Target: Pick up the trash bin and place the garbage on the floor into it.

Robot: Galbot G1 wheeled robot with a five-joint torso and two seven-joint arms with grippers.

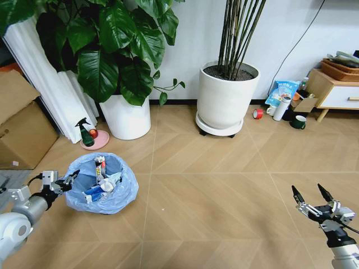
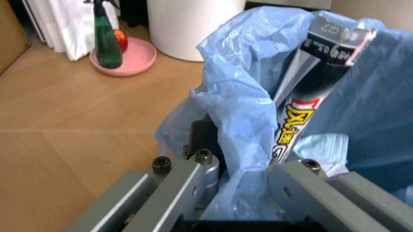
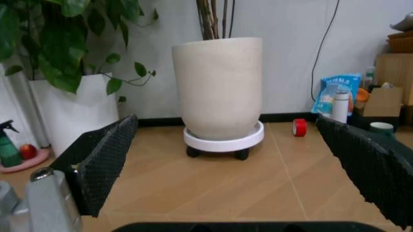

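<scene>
Left gripper [image 1: 72, 178] clamps the trash bin [image 1: 102, 183] rim for you; right gripper [image 1: 312, 197], well apart from the bin, gapes wide, holding nothing.

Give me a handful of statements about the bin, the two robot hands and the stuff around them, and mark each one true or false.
1. The small round black trash bin with the puffy light-blue plastic bag has litter inside it. True: printed wrappers stick up from it.
2. The left hand is at the bin's rim. True.
3. The right hand is shut on a crumpled paper wad. False: it is open and holds nothing.
4. The dark green spray bottle lies in the bin. False: it stands on a pink round dish beside the white plant pot.
5. The tan wood-look floor between the two hands bears a crushed can. False: no can lies there.
</scene>
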